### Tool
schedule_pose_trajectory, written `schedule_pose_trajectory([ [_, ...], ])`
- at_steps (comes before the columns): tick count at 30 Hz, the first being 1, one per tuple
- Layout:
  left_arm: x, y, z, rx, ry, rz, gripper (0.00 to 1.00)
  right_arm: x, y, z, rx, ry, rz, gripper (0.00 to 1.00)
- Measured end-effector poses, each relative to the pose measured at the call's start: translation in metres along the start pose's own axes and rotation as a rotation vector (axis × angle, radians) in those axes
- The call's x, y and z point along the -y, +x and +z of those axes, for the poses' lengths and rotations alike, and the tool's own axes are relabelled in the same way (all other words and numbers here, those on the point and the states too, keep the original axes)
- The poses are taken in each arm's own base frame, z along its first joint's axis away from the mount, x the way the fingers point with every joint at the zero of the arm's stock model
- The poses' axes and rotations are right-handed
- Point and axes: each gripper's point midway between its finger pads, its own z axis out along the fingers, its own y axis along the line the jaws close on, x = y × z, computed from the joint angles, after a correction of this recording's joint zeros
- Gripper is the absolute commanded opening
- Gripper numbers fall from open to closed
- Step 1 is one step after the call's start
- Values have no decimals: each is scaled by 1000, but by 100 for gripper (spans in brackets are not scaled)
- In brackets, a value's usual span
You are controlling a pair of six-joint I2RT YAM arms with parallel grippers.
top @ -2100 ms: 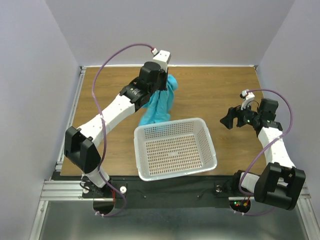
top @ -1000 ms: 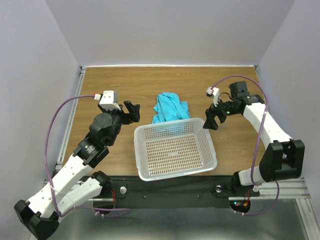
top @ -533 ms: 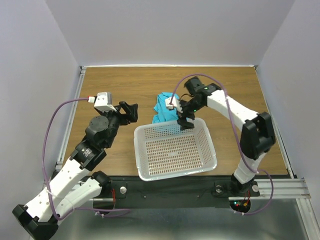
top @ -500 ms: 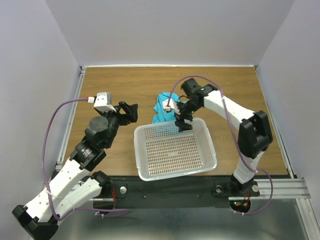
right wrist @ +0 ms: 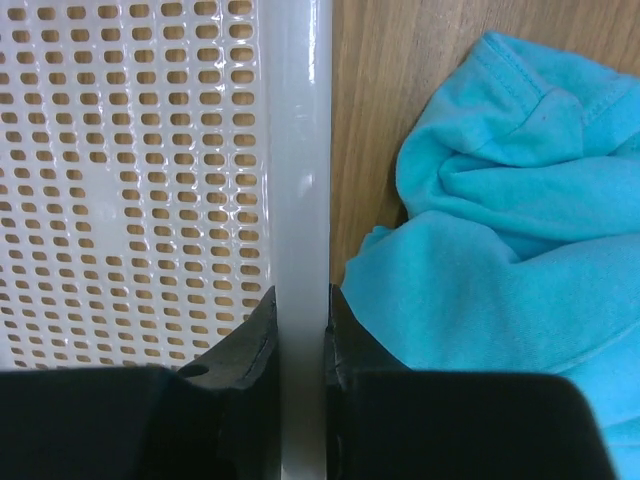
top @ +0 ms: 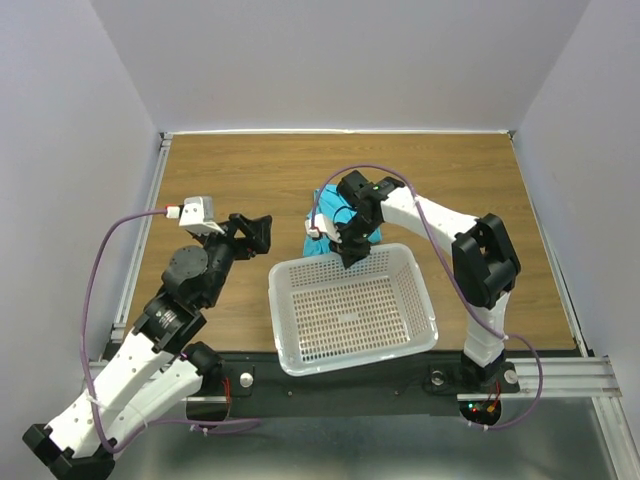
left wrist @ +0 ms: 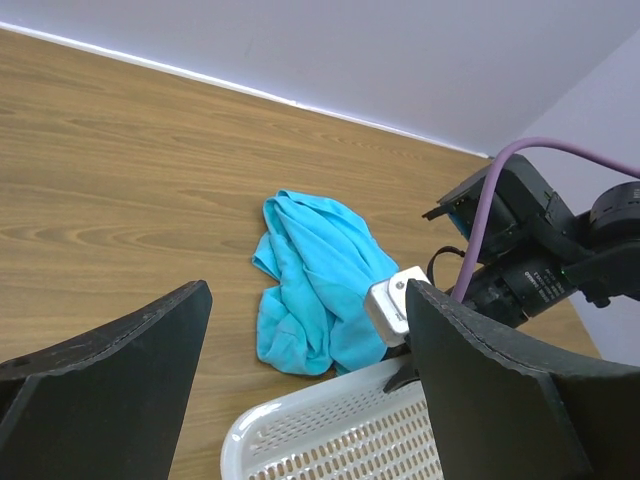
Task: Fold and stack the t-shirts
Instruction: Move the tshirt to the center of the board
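The turquoise t-shirt (top: 317, 240) lies crumpled on the wooden table just behind the white mesh basket (top: 426, 300). In the right wrist view the t-shirt (right wrist: 500, 270) sits right of the basket's rim (right wrist: 300, 150). My right gripper (top: 347, 255) is shut on that far rim, one finger inside the basket and one outside, next to the cloth (right wrist: 300, 300). My left gripper (top: 258, 232) hangs open to the left of the shirt, with nothing between its fingers. In the left wrist view (left wrist: 308, 290) it faces the t-shirt (left wrist: 320, 290) and the basket's corner (left wrist: 320, 440).
The basket holds nothing and stands at the table's near middle. A metal rail (top: 140, 240) runs along the table's left edge. Bare wood (top: 470, 190) spreads behind and to both sides of the shirt.
My right arm swung left from the table's right side, came down on the basket's far rim and shut on it. The basket has slid slightly toward the near edge. My left arm let go of the shirt and swung back to the left.
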Motion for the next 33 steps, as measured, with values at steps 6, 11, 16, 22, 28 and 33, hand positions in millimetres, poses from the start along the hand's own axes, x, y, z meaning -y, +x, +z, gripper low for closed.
schedule_pose_trajectory([
  [6, 2, -6, -6, 20, 15, -16, 90, -5, -11, -7, 14, -8, 70, 1],
  [11, 3, -15, -14, 46, 30, -29, 90, 14, -49, -55, 162, 69, 164, 1],
  [16, 4, -27, -23, 88, 45, -46, 90, 59, -31, -165, 369, 294, 329, 0],
  [22, 3, -27, -23, 89, 42, -40, 90, 82, 57, -274, 450, 603, 636, 1],
  [28, 3, -25, -21, 87, 46, -37, 90, 90, 165, -344, 386, 957, 913, 1],
  [33, 3, -16, -19, 73, 56, -31, 90, 108, 237, -357, 271, 1116, 1075, 0],
])
